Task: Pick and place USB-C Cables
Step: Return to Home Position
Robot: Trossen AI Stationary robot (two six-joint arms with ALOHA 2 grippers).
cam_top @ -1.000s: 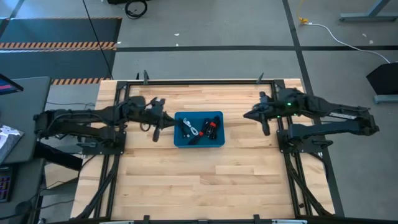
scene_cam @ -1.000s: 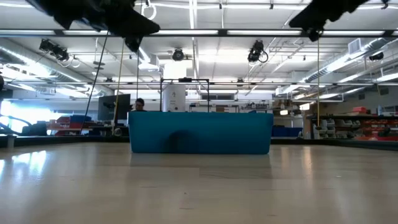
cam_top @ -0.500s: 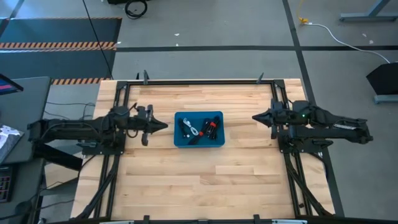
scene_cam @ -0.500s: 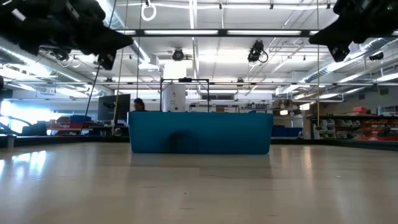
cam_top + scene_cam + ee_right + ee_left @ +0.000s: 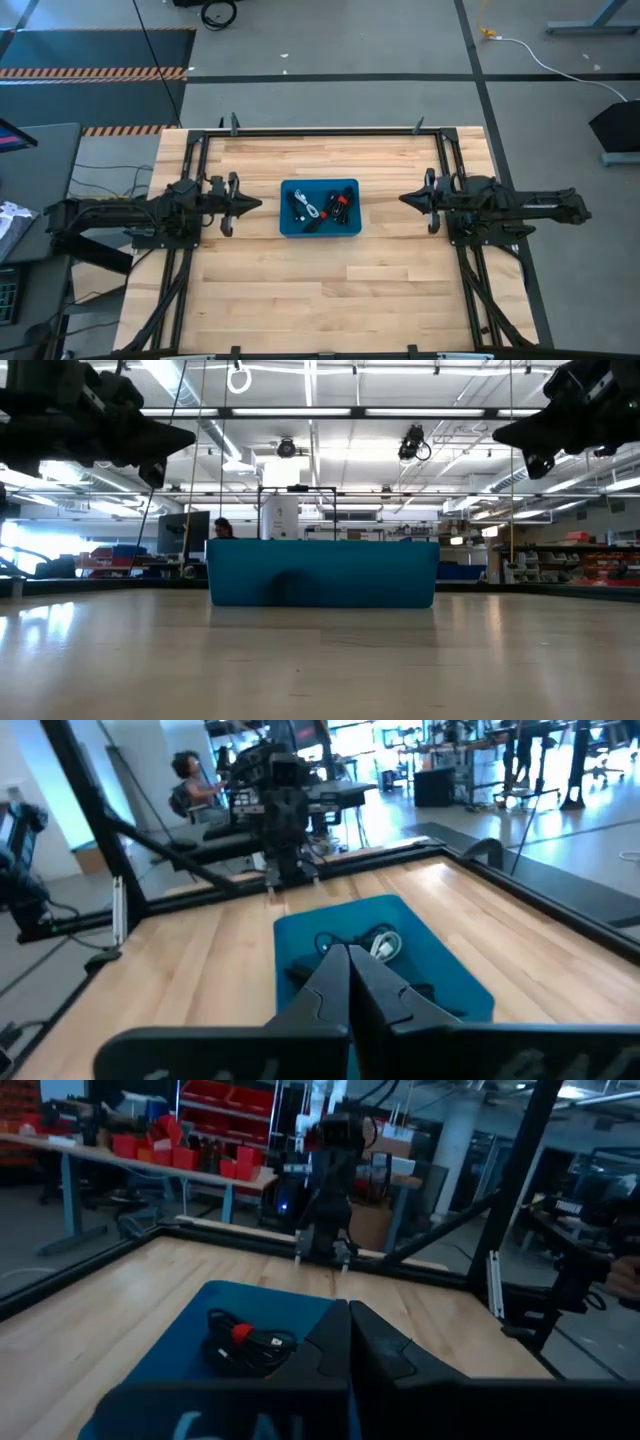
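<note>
USB-C cables (image 5: 320, 208) are seen piled inside the blue bin (image 5: 287, 228) at the middle of the bench (image 5: 320, 290), so placing is judged done. Left gripper (image 5: 255, 204) and right gripper (image 5: 404, 198) are held clear of the bin, one each side, fingers pressed together, nothing gripped.

**Arm and Gripper Appearance**

Left arm (image 5: 120, 212) and right arm (image 5: 520, 206): identical units, black throughout. Each is built of slim, boxy links joined by rounded joint housings. A curved dark piece (image 5: 231, 181) projects at either side of each wrist.

Left gripper (image 5: 257, 204) and right gripper (image 5: 404, 199): matte black, narrowing to a pointed tip.

Fingers (image 5: 390, 1358): angular wedges with flat faces and bevelled edges, uniformly dark.

Markings: the left gripper's housing bears faint pale lettering (image 5: 240, 1425), which is not legible.
</note>
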